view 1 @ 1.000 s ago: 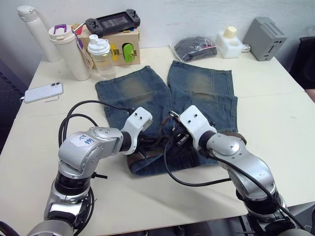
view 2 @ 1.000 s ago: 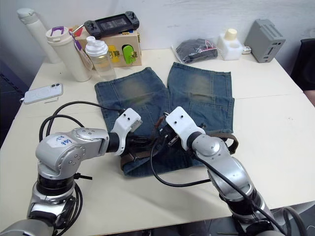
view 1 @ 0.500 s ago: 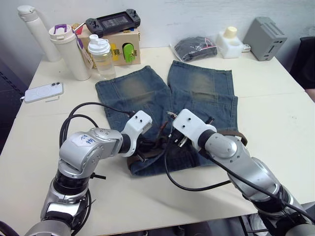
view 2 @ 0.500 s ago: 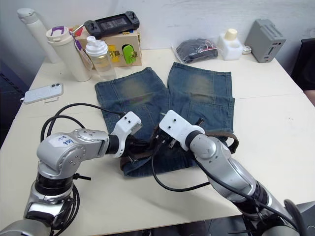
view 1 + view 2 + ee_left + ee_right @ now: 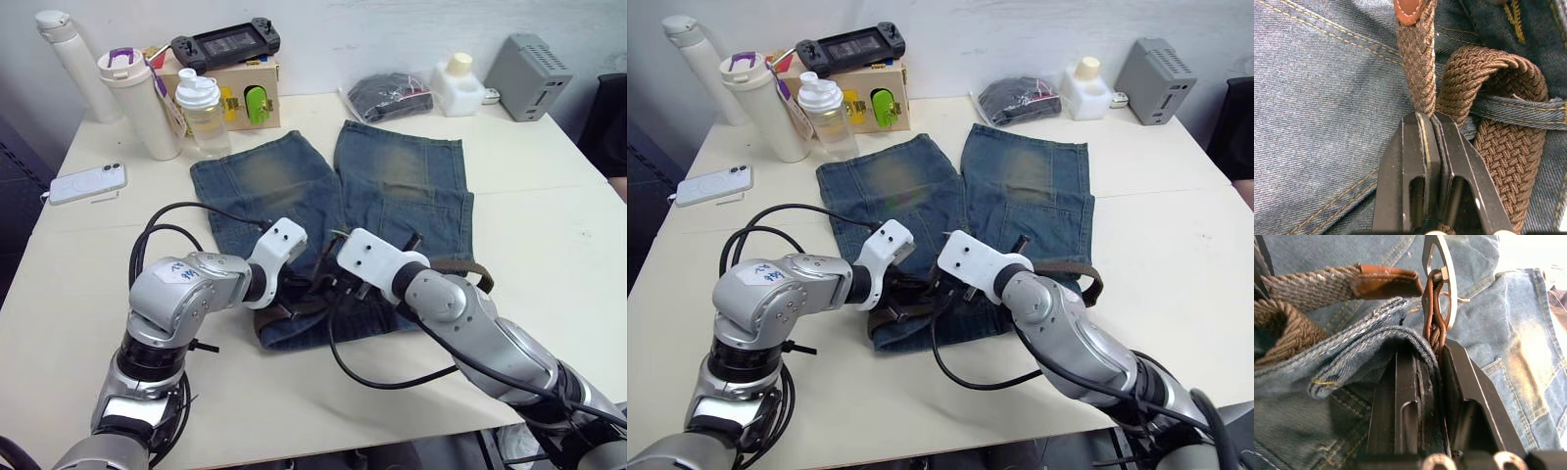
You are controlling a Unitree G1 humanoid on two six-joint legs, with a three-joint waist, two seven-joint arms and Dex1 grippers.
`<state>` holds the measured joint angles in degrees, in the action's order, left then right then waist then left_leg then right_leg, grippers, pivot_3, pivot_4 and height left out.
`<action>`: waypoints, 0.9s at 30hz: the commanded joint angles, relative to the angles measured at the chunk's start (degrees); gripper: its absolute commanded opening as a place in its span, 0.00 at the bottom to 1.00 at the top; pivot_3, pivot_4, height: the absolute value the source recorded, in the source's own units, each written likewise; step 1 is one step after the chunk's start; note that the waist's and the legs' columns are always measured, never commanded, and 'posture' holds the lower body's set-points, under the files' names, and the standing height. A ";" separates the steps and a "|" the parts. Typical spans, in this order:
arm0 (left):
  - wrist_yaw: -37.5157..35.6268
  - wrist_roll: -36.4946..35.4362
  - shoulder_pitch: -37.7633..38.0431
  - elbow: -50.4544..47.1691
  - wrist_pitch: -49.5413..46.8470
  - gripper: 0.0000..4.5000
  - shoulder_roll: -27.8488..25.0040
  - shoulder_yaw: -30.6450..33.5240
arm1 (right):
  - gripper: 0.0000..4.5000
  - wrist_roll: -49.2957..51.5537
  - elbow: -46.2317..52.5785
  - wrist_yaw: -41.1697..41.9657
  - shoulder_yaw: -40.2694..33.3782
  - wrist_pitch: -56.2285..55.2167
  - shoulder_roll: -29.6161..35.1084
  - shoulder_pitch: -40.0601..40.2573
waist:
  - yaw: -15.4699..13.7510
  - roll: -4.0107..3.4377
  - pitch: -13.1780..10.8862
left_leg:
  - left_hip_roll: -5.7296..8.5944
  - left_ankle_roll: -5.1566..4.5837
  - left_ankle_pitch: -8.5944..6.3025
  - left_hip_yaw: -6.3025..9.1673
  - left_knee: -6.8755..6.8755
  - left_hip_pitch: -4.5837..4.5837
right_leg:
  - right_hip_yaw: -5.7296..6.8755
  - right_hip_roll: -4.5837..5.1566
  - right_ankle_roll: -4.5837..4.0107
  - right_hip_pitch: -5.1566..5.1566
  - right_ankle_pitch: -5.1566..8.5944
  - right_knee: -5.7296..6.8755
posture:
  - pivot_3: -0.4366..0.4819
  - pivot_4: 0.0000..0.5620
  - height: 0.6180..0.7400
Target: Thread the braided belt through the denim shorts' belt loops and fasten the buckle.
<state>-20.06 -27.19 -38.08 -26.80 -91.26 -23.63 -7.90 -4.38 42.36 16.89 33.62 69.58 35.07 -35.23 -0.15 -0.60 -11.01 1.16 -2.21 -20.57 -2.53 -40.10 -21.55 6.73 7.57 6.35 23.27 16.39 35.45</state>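
— So where are we holding the belt (image 5: 1418, 68)?
— Our left tool (image 5: 1429, 120) is pinching it behind the tan tip; our right tool (image 5: 1427, 352) is clamping the strap and shorts (image 5: 392, 176) below the buckle (image 5: 1440, 279), tip pointing toward it.

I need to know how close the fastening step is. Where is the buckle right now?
The buckle stands just past the right gripper, which pinches the strap behind it, over the denim shorts; the belt's tan tip lies right beside it.
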 commanded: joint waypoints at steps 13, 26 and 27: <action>1.65 0.06 -2.83 -2.31 -0.79 0.00 2.87 1.73 | 0.00 -1.64 1.74 2.49 2.82 -2.54 1.01 0.58 | -0.03 0.00 0.00 | 0.00 0.00 0.00 0.00 0.00 0.00 | 0.00 0.00 0.00 0.00 0.00 0.00 | 0.48 0.27 0.59; 3.85 2.55 -3.96 3.14 6.86 0.00 7.17 0.66 | 0.00 -1.10 1.66 7.40 5.95 -4.51 1.77 2.94 | -0.16 0.02 0.01 | 0.00 0.00 0.00 -0.02 -0.02 0.00 | 0.03 0.01 0.00 0.00 0.00 0.00 | 0.48 0.27 0.59; 3.86 2.66 -3.74 3.45 7.56 0.00 7.38 0.44 | 0.00 -0.78 1.58 7.32 4.85 -3.99 0.89 3.53 | -0.29 0.02 0.01 | -0.01 0.01 0.00 -0.02 -0.01 0.00 | 0.05 0.00 0.00 0.00 0.00 0.00 | 0.48 0.27 0.59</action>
<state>-16.38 -25.11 -41.00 -22.67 -86.48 -16.88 -7.55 -7.17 42.32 22.94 38.19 66.26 37.32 -32.43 -0.44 -0.58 -10.99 1.16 -2.20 -20.56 -2.54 -40.11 -21.55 6.80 7.58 6.36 23.26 16.39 35.46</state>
